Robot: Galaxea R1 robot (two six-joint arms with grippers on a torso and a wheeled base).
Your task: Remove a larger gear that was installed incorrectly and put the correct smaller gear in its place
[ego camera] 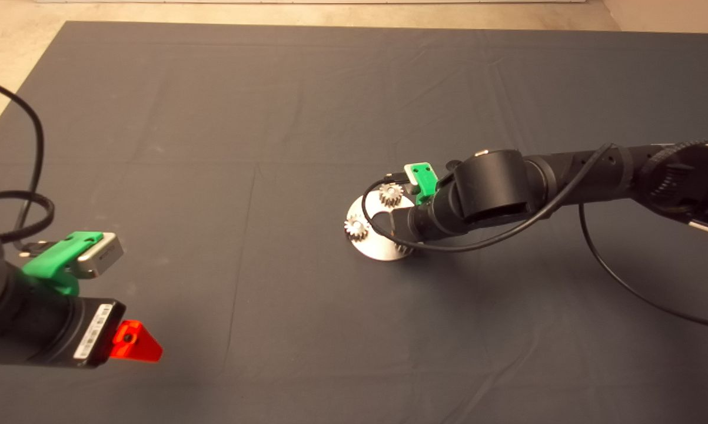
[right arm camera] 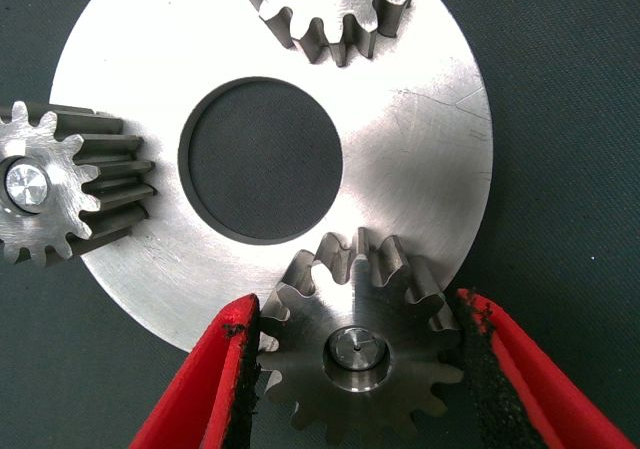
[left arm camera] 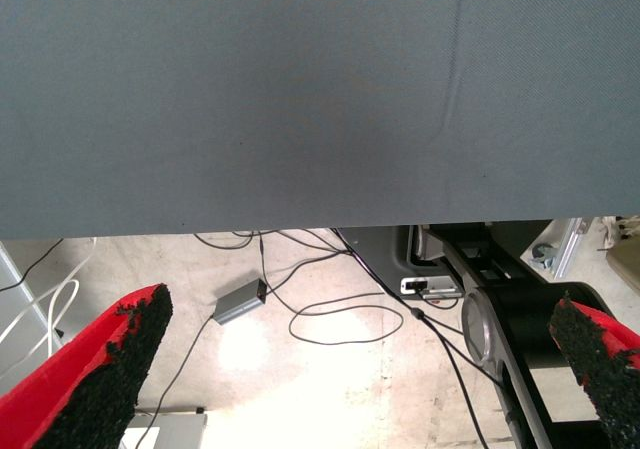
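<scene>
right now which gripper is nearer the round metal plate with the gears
Right. The right gripper is at the round metal plate, fingers either side of a gear on it. The left gripper waits far off at the mat's lower left edge.

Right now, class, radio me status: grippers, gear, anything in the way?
Left gripper parked lower left, open. Right gripper shut on dark gear, seated on plate. Two paler gears stand clear.

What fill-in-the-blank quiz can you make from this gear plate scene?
1. The round silvery steel plate carries ____ toothed gears.
2. The plate's middle has a round ____.
3. The right pincer grips the dark-grey steel toothed gear at the plate's edge between its two ____ fingers.
4. The left pincer, parked at the mat's lower left, is ____.
Missing words: three; hole; red; open.
</scene>
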